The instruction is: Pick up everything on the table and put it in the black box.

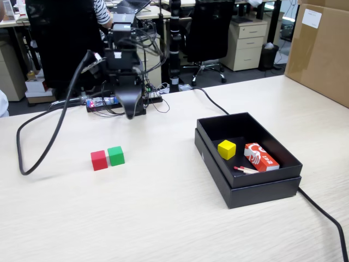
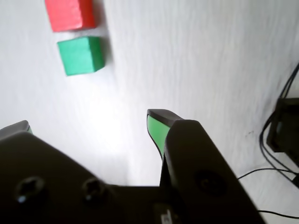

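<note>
Yellow cube (image 1: 227, 149) boxed. End effector (image 2: 88, 123) spread wide, empty, near surface's far edge; next: descend over green cube (image 2: 81, 55).

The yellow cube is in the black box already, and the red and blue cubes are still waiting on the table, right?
Almost. The cube beside the red cube is green, not blue; both views show it. The yellow cube is indeed in the black box.
</note>
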### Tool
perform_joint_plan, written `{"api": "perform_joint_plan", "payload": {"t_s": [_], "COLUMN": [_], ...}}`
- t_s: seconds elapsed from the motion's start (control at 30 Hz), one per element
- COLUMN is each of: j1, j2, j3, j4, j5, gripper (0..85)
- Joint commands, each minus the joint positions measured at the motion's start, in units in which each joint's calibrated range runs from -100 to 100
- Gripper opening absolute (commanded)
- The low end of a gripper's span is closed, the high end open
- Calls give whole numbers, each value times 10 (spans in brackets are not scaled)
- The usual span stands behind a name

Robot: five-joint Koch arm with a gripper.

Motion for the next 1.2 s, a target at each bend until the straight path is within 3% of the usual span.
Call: {"api": "perform_joint_plan", "payload": {"t_s": [0.0,0.33,0.67,1.17], "j1": [-25,-82,-97,-91], "j2": [-5,227,412,534], "j3": [19,120,220,254], "j4": [1,55,88,89], "j5": [-21,-54,-86,-87], "gripper": [495,492,484,477]}}
